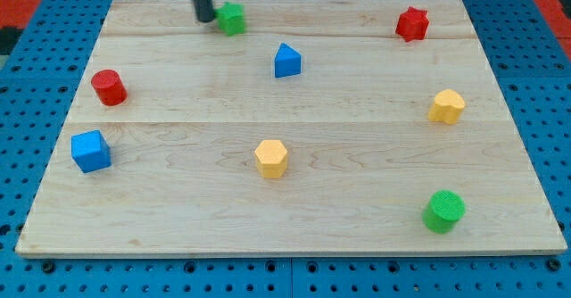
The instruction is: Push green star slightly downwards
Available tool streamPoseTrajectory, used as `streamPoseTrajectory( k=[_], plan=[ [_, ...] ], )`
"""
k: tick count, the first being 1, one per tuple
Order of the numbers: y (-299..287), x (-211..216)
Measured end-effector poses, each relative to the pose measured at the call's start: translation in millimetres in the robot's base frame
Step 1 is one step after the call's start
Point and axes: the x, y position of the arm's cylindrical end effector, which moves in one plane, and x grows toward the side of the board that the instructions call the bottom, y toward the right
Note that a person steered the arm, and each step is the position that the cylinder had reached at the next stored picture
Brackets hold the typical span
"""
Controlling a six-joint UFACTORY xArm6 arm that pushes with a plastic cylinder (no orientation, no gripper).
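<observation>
The green star (232, 18) lies near the view's top edge of the wooden board (357, 200), left of centre. My tip (205, 18) stands just to the star's left, touching or nearly touching it. The dark rod rises from there out of the view's top.
A blue triangular block (286, 61) lies below and right of the star. A red star (411, 24) is at the top right, a red cylinder (109, 87) and a blue cube (91, 151) at the left. A yellow hexagonal block, a yellow heart-shaped block and a green cylinder (443, 211) lie lower.
</observation>
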Motion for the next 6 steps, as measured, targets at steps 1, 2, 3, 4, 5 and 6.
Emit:
streamPoseTrajectory(
  k=[1, 2, 3, 4, 5, 6],
  plan=[
    [65, 10],
    [97, 10],
    [57, -6],
    [87, -23],
    [136, -19],
    [131, -2]
  ],
)
